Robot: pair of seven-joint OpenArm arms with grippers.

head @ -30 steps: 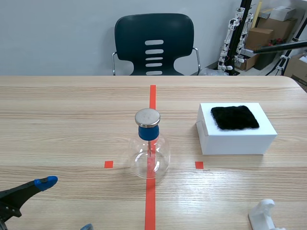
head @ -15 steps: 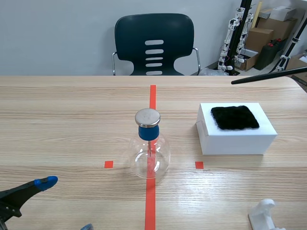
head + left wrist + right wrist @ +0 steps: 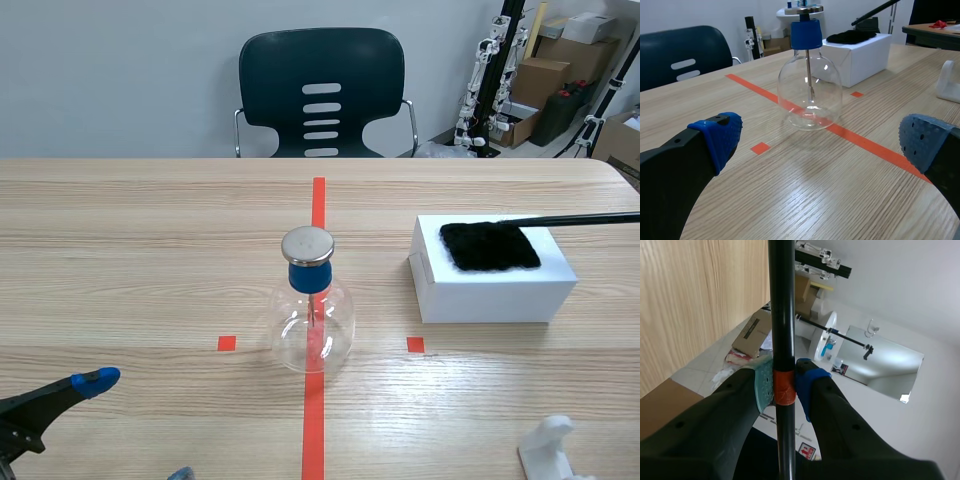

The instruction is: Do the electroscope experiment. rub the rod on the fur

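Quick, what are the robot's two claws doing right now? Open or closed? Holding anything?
Left gripper: open, holding nothing.
Right gripper: shut on the black rod.

One glass flask electroscope [image 3: 311, 310], one black rod [image 3: 580, 219], one patch of black fur [image 3: 489, 245], one white box [image 3: 495, 285], one dark chair [image 3: 321, 92], and one white piece [image 3: 553, 448], perhaps a stand.
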